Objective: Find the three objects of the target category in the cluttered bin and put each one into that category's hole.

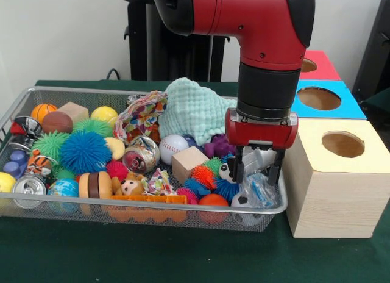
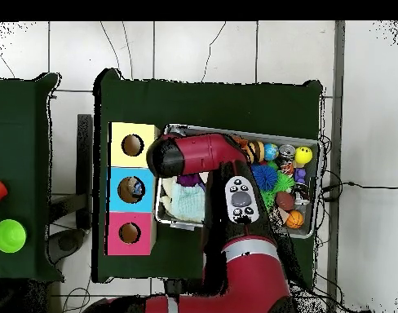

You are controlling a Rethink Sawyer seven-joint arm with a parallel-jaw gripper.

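The wire mesh bin holds a jumble of toys. My gripper hangs low over the bin's right end, close to the yellow-topped wooden box. Its two black fingers stand apart, open, with a crumpled clear plastic wrapper just beneath them; whether they touch it I cannot tell. Next to it lie a soccer ball, spiky balls and a wooden cube. Crushed cans lie further left. In the overhead view the arm hides the gripper.
Three boxes with round holes stand in a row beside the bin: yellow, blue, red. A mint cloth, a patterned cloth, a baseball and a large blue spiky ball crowd the bin.
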